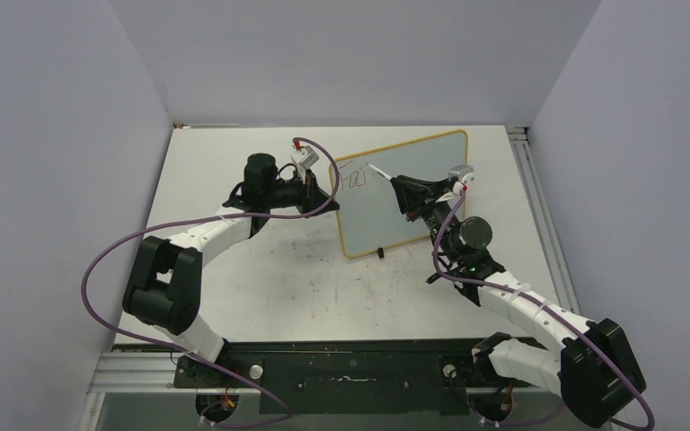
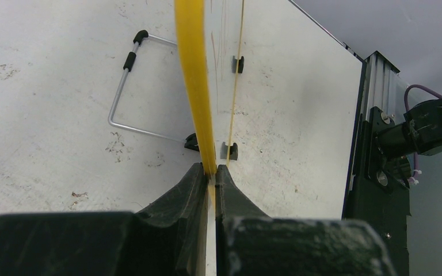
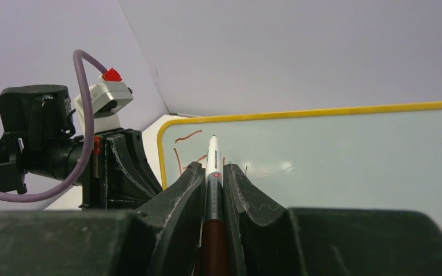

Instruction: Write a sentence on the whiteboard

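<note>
Lavender-grey walls (image 1: 341, 54) box in a scuffed white tabletop (image 1: 278, 287). In the middle, the small yellow-framed whiteboard (image 1: 373, 220) stands on its long edge, long axis left-right, face toward the arms. The left end effector (image 1: 329, 197) is clamped on its left frame. The right end effector (image 1: 397, 184) pinches a white marker (image 1: 379, 171) pointing at the reddish-brown sentence (image 1: 352, 177), just "Fai".

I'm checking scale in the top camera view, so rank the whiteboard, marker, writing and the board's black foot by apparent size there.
1. whiteboard
2. writing and marker: they look about alike, so unranked
3. black foot
</note>
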Controlling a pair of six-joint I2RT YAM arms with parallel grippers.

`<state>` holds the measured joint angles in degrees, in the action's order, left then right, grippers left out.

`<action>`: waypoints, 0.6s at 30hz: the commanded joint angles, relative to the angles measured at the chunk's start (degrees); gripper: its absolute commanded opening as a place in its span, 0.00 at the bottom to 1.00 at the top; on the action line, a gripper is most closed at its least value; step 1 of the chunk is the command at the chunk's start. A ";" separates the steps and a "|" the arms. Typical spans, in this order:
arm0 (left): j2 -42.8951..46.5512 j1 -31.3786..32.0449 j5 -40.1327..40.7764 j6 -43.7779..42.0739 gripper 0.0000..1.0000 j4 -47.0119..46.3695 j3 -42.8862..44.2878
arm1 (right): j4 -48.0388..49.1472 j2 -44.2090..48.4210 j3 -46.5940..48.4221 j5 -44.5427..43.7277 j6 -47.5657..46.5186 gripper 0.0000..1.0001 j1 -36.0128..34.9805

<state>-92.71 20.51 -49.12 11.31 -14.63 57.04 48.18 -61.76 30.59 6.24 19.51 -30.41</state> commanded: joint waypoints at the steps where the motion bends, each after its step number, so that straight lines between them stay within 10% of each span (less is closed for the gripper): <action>1: 0.10 -0.03 -1.59 -0.41 0.00 0.22 2.32 | 0.86 -0.40 -1.01 -0.18 -0.71 0.05 0.08; 18: -0.11 -0.03 -1.57 -0.41 0.00 0.13 2.40 | 1.10 -3.47 -1.01 -0.58 -1.60 0.05 0.26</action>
<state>-92.71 20.51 -49.08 11.31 -14.61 57.04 46.57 -64.75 29.02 6.20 18.63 -30.41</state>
